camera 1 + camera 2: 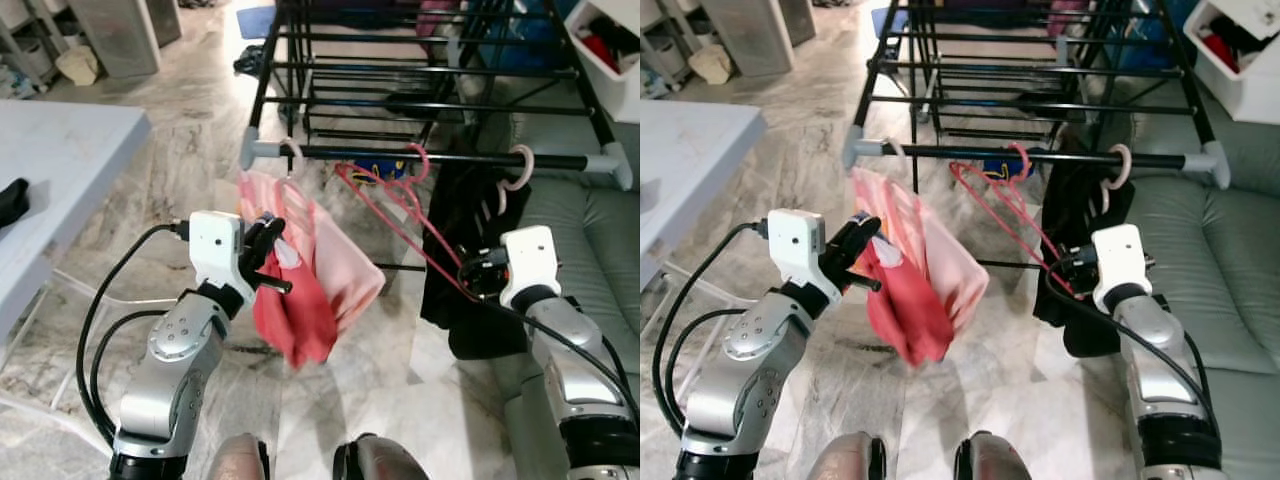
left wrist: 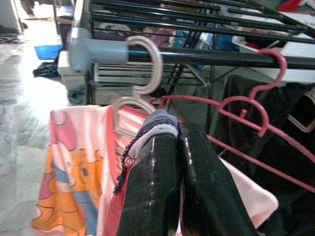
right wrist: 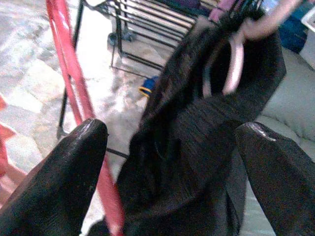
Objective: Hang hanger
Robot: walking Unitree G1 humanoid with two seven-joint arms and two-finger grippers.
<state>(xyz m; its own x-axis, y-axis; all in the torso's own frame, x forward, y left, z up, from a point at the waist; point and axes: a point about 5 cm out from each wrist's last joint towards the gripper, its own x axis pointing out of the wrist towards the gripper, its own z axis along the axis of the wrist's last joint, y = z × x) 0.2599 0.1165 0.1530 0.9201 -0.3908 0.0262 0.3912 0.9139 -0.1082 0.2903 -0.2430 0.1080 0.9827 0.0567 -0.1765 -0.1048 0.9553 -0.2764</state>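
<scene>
Red hanger is hooked on the near rail of the black drying rack, sloping down to the right, where its lower end lies beside one finger of the right gripper. The right gripper's fingers are spread wide, with nothing clamped between them; a black garment hangs just beyond. The left gripper is pressed closed on the pink and red clothing, hung on a pale hanger at the rail's left end.
</scene>
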